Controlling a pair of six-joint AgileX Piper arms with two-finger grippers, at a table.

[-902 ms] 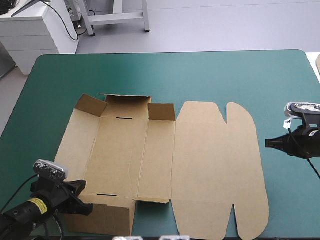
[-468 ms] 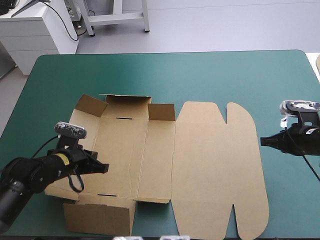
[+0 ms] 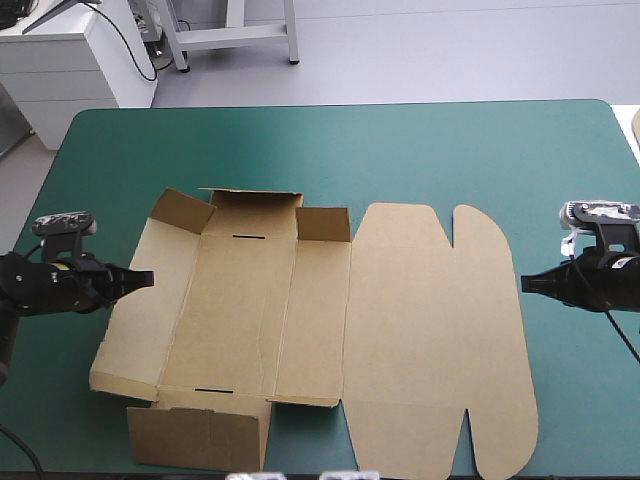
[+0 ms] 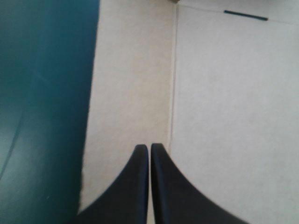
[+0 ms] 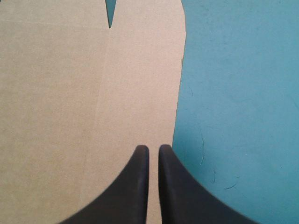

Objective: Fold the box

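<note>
**Brown board spread flat, both end effectors clenched and empty**

Black fingers of the left end effector (image 3: 148,278) (image 4: 149,147) meet in a pointed arch with nothing gripped between them. The tip sits at the box's left edge, over the outer left panel. In the wrist view that panel's crease runs just beside the fingertips, and the teal-green cover lies past the panel's outer edge.

The right end effector (image 3: 522,283) (image 5: 153,148) is clenched the same way and holds nothing. Seen from above, it points at the box's right edge and stops just short of it. In its own view the fingertips lie over the board's rounded right border, beside bare cover.

The box (image 3: 400,330) (image 4: 224,93) (image 5: 70,93) lies between the two, toward the near half of the counter (image 3: 350,150). Its lid (image 3: 440,320), with two rounded ears, lies flat on the right. On the left part the far wall (image 3: 250,200) stands raised with a small flap at each end. A near flap (image 3: 200,438) lies out toward the counter's near edge. Two dark slots mark the base panel, one (image 3: 250,237) (image 4: 246,15) by the far wall and the other (image 3: 208,389) by the near side.
</note>
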